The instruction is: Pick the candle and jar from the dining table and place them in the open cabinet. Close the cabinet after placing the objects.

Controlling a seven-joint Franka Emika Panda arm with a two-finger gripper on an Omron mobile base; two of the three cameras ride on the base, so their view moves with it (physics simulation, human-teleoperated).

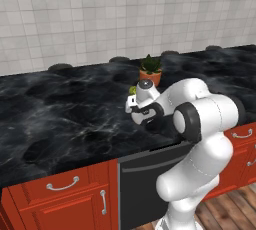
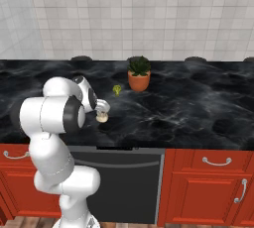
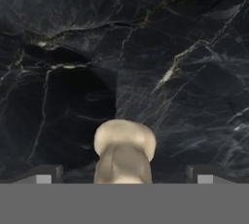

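The candle (image 3: 124, 152), cream-white and squat, sits closest to the hand camera, standing on the black marble bench (image 3: 185, 47). The gripper (image 3: 124, 174) hangs right over it with its fingertips (image 3: 44, 175) spread wide, one on each side, neither touching the wax. From the right base view, the candle (image 2: 102, 117) stands near the bench's front edge. Farther back, a terracotta pot (image 2: 139, 81) holds a green plant (image 2: 139, 65), with a small green broccoli (image 2: 117, 89) just beside it.
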